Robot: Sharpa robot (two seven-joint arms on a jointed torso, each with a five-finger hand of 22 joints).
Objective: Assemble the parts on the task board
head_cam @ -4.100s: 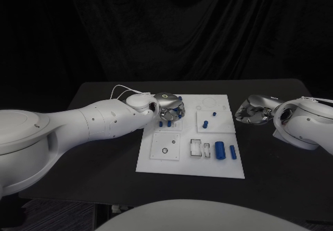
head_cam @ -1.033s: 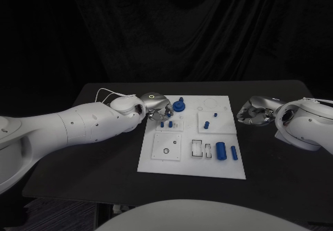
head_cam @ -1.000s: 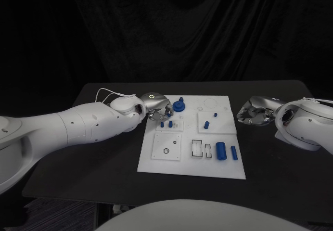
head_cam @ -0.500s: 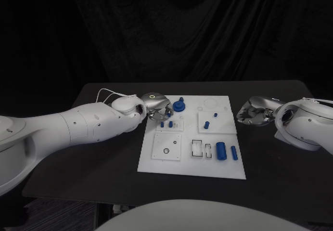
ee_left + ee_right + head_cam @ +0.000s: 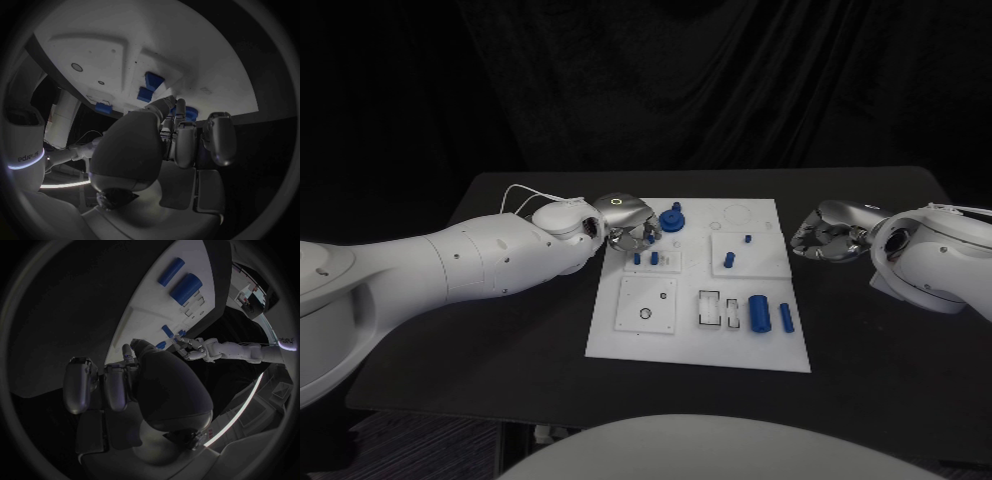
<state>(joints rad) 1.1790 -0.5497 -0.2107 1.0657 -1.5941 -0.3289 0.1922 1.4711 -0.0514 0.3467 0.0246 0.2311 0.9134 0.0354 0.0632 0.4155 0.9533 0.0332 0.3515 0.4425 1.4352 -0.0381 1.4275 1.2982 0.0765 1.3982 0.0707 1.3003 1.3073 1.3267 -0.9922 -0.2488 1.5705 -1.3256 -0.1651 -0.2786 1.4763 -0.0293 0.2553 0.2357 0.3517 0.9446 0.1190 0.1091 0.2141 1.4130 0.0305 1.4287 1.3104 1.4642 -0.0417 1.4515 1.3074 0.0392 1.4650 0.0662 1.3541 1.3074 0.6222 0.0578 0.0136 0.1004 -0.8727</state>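
Black curtain behind blk table

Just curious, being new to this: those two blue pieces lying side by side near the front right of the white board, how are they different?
The thick blue cylinder is wider and longer; the thin blue rod beside it is slimmer and nearer the task board's right edge. Both are blue, lie flat, roughly parallel, and neither hand touches them.

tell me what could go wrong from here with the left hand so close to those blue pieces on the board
1. The left hand sits at the white board's far left corner, right beside the blue knob piece; a sideways move could knock it.
2. Two small blue pegs stand just below its fingers and could be tipped if the hand drops.
3. The right hand waits off the board's right edge; reaching in could crowd both hands.
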